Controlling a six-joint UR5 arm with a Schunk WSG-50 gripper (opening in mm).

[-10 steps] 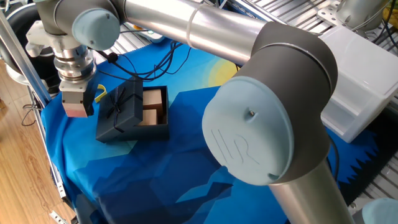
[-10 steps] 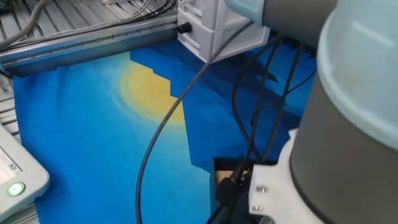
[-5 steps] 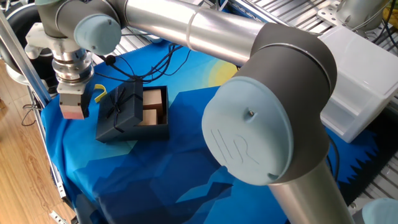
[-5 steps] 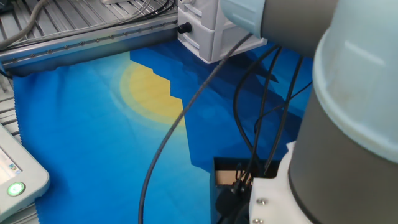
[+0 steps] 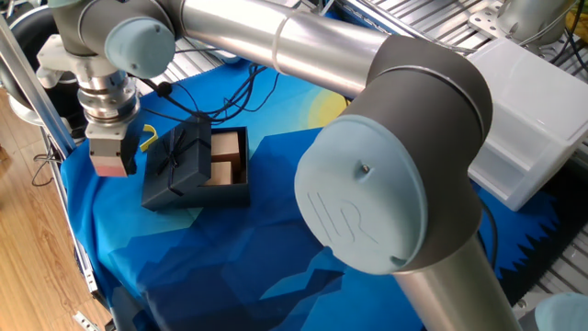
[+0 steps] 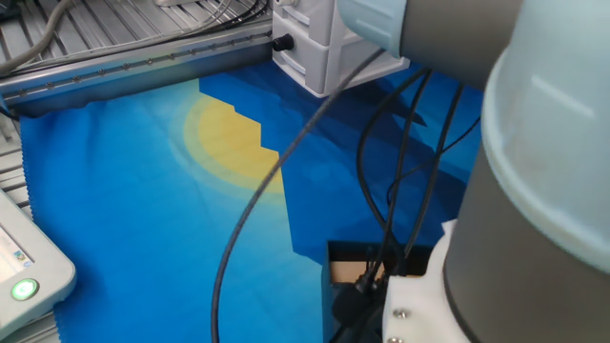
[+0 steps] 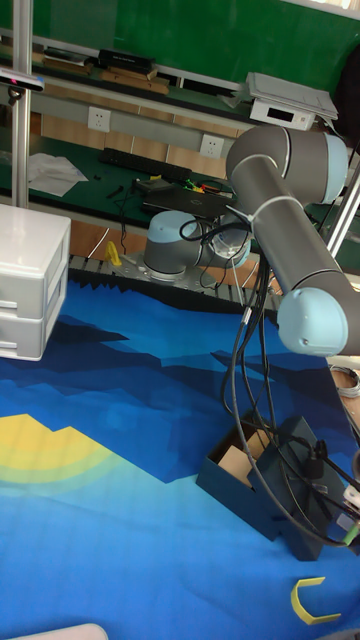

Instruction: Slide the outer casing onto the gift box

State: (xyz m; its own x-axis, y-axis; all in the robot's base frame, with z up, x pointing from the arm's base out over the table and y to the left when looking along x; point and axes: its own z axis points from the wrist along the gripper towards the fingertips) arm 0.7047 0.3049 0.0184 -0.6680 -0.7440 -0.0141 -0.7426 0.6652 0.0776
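The outer casing [image 5: 178,162], dark navy with a ribbon bow on top, sits over the left part of the gift box [image 5: 230,158]. The box's tan compartments show to the right of it. In the tall fixed view the casing [image 7: 297,488] covers the near-right part of the box [image 7: 238,462]. My gripper [image 5: 109,162] hangs just left of the casing, apart from it, and its fingers cannot be made out. The other fixed view gives only a tan corner of the box [image 6: 346,272] behind the arm.
A small yellow hook [image 5: 146,138] lies between the gripper and the casing, also seen on the cloth [image 7: 312,602]. Black cables [image 5: 230,92] trail across the blue cloth. A white drawer unit [image 7: 28,285] stands at the far side. The table edge [image 5: 83,267] is near the gripper.
The gripper drifted slightly left, then back a little. The casing and the gift box have not moved.
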